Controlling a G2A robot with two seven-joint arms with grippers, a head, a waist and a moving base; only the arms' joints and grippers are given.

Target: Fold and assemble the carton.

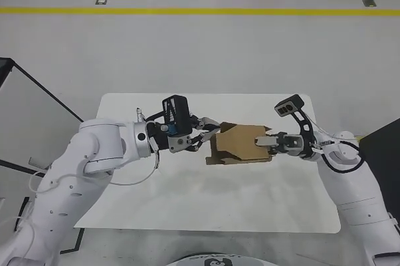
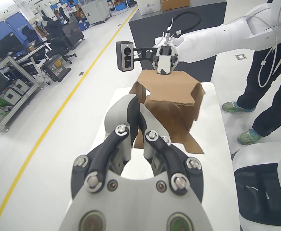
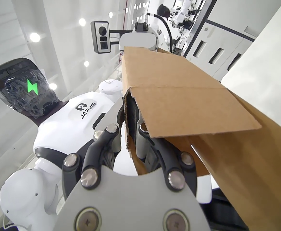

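Carton, brown cardboard, partly folded with flaps loose, over middle of white table; contact with tabletop not discernible. Left gripper closed on flap at carton's left end. Right gripper clamped on edge of its right end. Both grippers also over table's middle.

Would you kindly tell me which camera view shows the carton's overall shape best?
The left wrist view: the carton appears whole, partly folded with loose flaps, gripped at opposite ends by the left gripper and the right gripper. The top view shows it small from above; the right wrist view shows nearby panels close up.
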